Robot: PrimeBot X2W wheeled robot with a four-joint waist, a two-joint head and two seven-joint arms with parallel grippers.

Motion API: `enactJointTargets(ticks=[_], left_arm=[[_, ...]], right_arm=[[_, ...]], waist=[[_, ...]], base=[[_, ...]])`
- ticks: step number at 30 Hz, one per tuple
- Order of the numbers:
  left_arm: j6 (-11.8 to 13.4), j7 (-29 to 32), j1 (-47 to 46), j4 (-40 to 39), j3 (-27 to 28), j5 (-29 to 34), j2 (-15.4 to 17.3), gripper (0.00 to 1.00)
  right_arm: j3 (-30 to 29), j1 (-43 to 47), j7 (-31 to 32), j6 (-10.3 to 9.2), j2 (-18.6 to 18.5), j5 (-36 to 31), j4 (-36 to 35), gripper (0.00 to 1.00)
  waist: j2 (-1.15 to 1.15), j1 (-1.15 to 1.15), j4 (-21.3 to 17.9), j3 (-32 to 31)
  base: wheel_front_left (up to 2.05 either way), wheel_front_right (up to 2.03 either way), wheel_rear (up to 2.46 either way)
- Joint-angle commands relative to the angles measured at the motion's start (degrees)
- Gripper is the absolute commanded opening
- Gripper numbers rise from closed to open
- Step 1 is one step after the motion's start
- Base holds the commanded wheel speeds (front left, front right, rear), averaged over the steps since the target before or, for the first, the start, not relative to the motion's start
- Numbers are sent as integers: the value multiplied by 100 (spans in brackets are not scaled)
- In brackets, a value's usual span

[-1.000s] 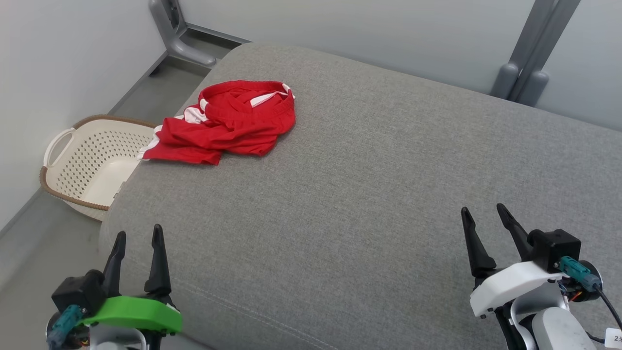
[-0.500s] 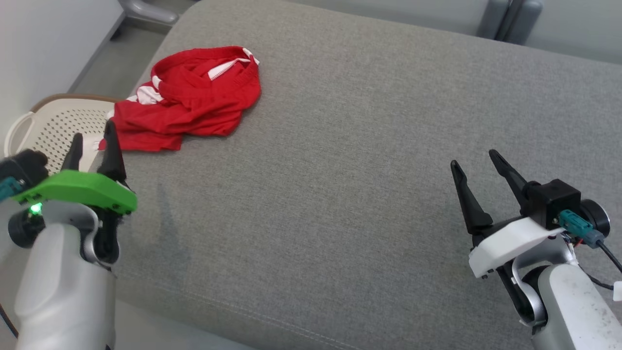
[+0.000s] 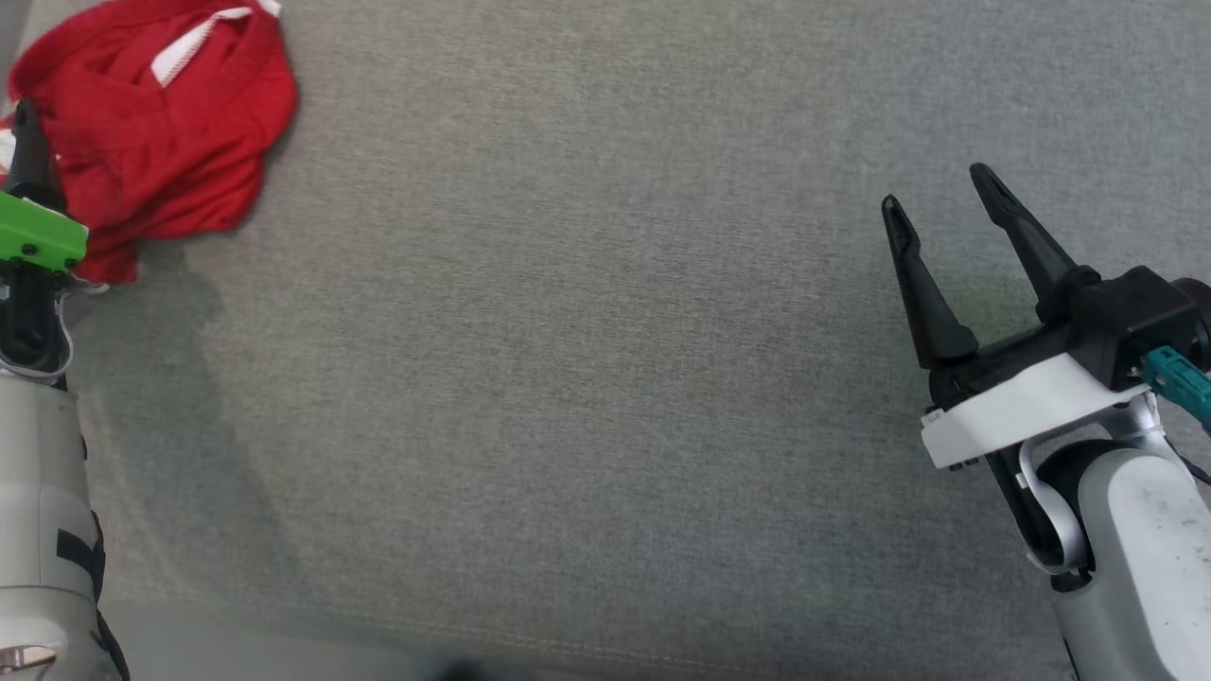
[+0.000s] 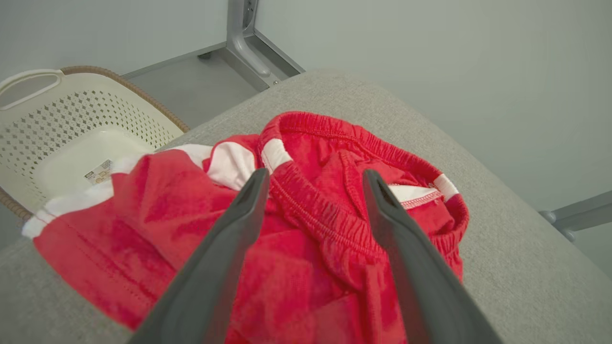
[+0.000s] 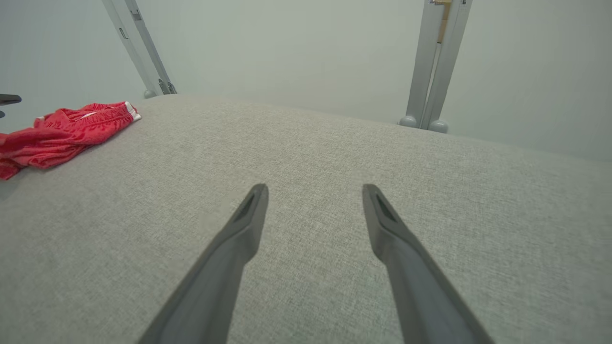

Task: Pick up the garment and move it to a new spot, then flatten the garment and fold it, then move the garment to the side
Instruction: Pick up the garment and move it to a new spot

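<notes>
Red shorts [image 3: 161,123] lying crumpled, nothing grabbed yet; left gripper [image 4: 313,177] hovering right at them, spread wide, right gripper [image 3: 935,187] gaping empty.

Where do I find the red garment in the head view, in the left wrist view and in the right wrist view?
Head view: the red garment lies in the top left corner, cut by the picture's edge.
Left wrist view: the red garment spreads over the middle and lower left, behind the left gripper.
Right wrist view: the red garment is small, at the far left edge.
Shared landmark: the grey cushion under it.
</notes>
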Motion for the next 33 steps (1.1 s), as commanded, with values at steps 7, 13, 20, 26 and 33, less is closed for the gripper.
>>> enactJointTargets(ticks=[7, 13, 20, 26, 33], left_arm=[[141, 175, -349, 434, 169, -259, -17, 100], [252, 679, -277, 866, -32, -184, -146, 0], [56, 515, -308, 372, -197, -72, 183, 0], [-39, 537, -372, -520, -560, 53, 315, 0], [-58, 788, -122, -1899, -1214, 63, -84, 0]], right_arm=[[-29, 26, -105, -9, 57, -42, -127, 100], [28, 1, -218, -9, 138, -8, 19, 100], [231, -55, -520, -9, 314, 148, 500, 100], [387, 36, -830, -9, 527, 348, 1089, 100], [451, 247, -1062, -9, 672, 495, 1525, 100]], waist=[[0, 0, -987, 895], [0, 0, -1052, 686], [0, 0, -1090, -97], [0, 0, -1235, -1015], [0, 0, -1565, -1882]], base=[[0, 0, 0], [0, 0, 0], [0, 0, 0], [0, 0, 0], [0, 0, 0]])
